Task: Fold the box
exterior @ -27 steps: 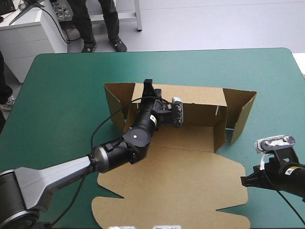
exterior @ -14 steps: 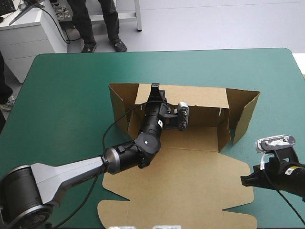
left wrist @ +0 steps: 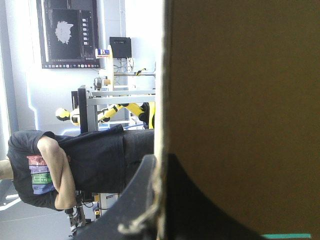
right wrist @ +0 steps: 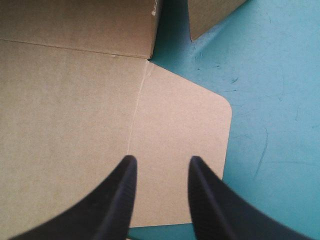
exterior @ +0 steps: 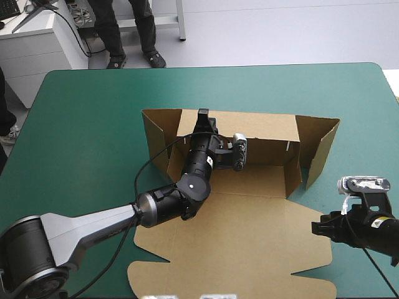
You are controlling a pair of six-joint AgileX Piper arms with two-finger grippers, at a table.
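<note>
1. Brown cut-board box [exterior: 249, 240]: sits part-folded at the middle of the teal-green counter [exterior: 93, 112], reaching to the near edge.
2. Far wall [exterior: 262, 128]: stands upright along the rear of the sheet, with an end flap [exterior: 321, 149] angled forward at the right and another [exterior: 153, 137] at the left.
3. Inner right wall [exterior: 291, 168]: stands raised beside the floor panel, just inside the right end flap.
4. Lid [right wrist: 65, 110]: lies flat on the counter toward the near edge, with a rounded tab [right wrist: 185, 130] at its right corner.
5. Left gripper with two broad black fingers [exterior: 202, 118]: reaches over the floor panel to the top edge of the far wall.
6. Same left gripper, seen from its own wrist [left wrist: 160, 167]: pinches the board [left wrist: 240, 100], one finger on each face and the wall's raw edge running between them.
7. Right gripper with matching black fingers [exterior: 315, 228]: hangs low beside the lid's right edge, near the counter's near right corner.
8. Same right gripper, seen from its wrist [right wrist: 160, 162]: spreads its fingers with a clear gap and holds nothing, tips above the rounded tab.
</note>
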